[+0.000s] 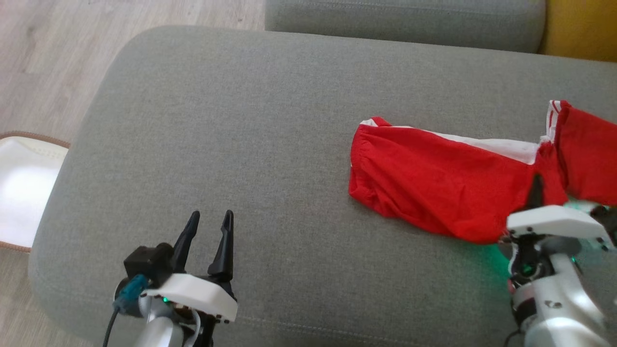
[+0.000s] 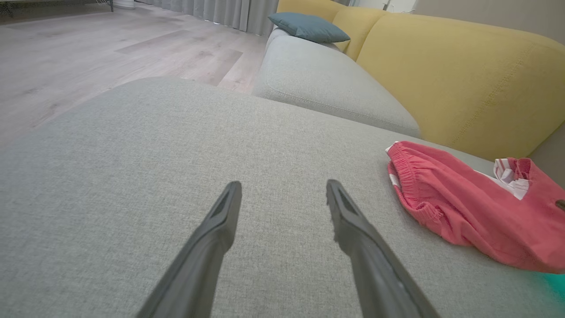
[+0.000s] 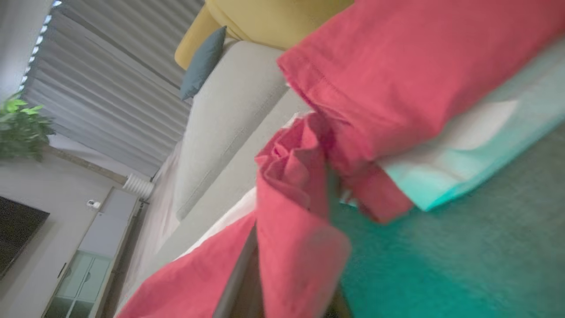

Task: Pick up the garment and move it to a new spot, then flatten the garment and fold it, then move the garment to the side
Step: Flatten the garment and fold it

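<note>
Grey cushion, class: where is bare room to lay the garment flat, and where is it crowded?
Free: the wide grey cushion stretch between the open left hand and the red garment. Crowded: the right end, where the garment bunches in the shut right hand.

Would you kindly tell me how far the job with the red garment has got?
Done: the right gripper is shut on the crumpled red-and-white fabric garment. In hand: apparently the pickup; most of it lies on the grey fabric sofa cushion. Left: moving, flattening, folding, setting aside. The left gripper is open over bare cushion.
</note>
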